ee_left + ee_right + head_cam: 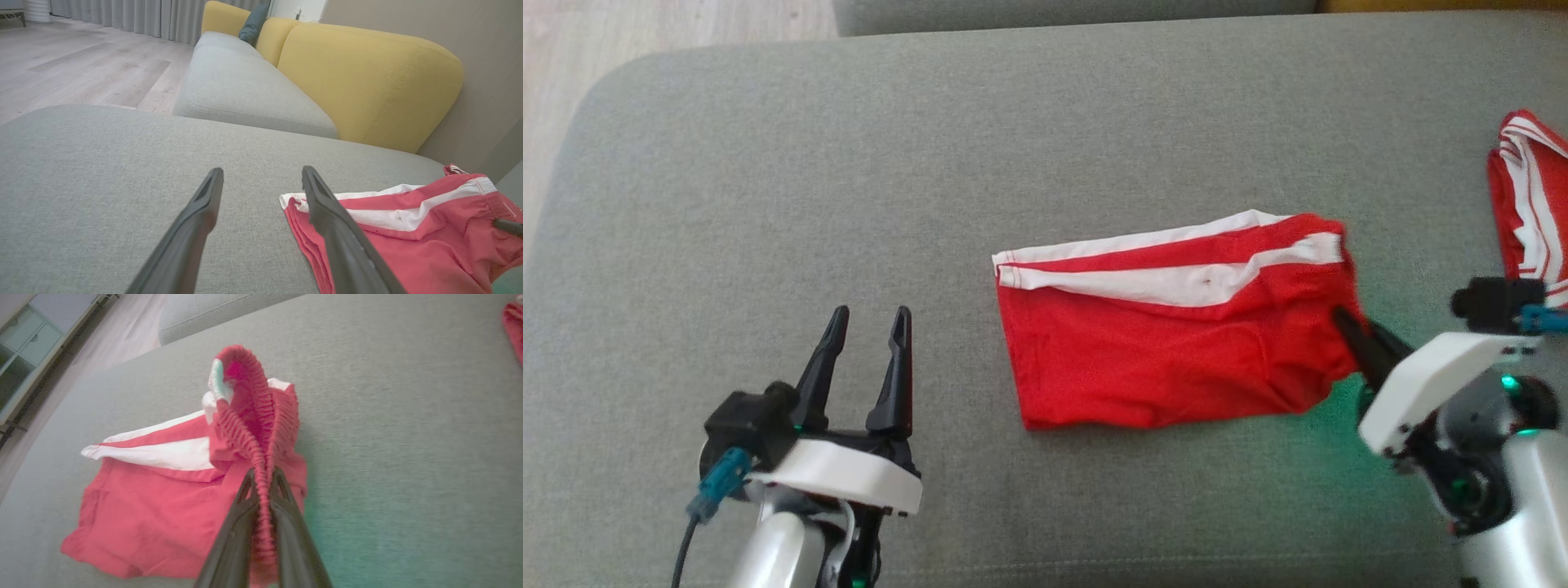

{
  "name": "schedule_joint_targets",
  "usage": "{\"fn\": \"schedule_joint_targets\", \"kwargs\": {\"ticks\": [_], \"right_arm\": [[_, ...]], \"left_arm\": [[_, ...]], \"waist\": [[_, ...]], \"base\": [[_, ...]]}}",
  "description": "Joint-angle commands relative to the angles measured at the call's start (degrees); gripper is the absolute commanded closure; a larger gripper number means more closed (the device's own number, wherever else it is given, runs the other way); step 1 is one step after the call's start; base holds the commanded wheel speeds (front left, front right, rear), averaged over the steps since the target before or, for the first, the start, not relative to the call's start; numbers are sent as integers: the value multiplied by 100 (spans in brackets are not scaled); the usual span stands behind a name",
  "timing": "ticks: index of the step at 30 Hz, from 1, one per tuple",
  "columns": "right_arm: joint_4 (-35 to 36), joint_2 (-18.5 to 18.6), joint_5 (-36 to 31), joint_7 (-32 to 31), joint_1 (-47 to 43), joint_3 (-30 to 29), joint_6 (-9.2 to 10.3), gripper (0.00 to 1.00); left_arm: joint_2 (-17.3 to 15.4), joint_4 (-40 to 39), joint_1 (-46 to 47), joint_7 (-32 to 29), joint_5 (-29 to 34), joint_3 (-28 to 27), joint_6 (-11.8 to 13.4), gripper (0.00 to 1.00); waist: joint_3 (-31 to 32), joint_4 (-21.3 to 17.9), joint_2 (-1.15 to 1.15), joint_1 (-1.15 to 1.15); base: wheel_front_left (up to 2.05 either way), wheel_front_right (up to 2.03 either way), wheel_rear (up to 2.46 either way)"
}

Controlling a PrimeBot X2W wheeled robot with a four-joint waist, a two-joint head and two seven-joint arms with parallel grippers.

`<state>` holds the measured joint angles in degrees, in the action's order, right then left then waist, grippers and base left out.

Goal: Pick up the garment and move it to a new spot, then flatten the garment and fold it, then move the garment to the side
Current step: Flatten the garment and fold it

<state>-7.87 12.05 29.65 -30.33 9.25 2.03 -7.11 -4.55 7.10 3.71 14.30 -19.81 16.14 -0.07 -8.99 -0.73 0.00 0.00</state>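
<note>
The red shorts [1168, 343] are laid, seemingly part-folded, on the grey cushion [849, 163], with the waistband pinched in the jaws of the right gripper [1342, 317]. The jaws of the left gripper [870, 314] are spread, clear of the cloth. The rest of the folding and the move aside are judged left.

We see our right gripper [261, 475] pinched shut on the ruffled elastic waistband [249, 400] of the red shorts [163, 506], that band standing up in a loop beyond its grip while the white-striped rest lies rumpled on the grey cushion [408, 437].
</note>
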Motion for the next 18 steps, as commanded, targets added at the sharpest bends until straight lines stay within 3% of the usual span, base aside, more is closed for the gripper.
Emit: {"fn": "schedule_joint_targets", "kwargs": {"ticks": [1,10,18], "right_arm": [[308,24,77,-11,87,139,-37,100],[941,-465,418,68,20,894,-37,100],[296,-812,360,460,378,1444,-37,100]], "left_arm": [[10,-171,196,70,48,-201,-31,0],[25,-134,207,70,77,-243,-67,0],[56,-152,239,70,79,-247,-81,0]], "waist": [[10,17,0,0],[102,236,0,0],[48,509,0,0]], "base": [[0,0,0],[0,0,0],[0,0,0]]}}
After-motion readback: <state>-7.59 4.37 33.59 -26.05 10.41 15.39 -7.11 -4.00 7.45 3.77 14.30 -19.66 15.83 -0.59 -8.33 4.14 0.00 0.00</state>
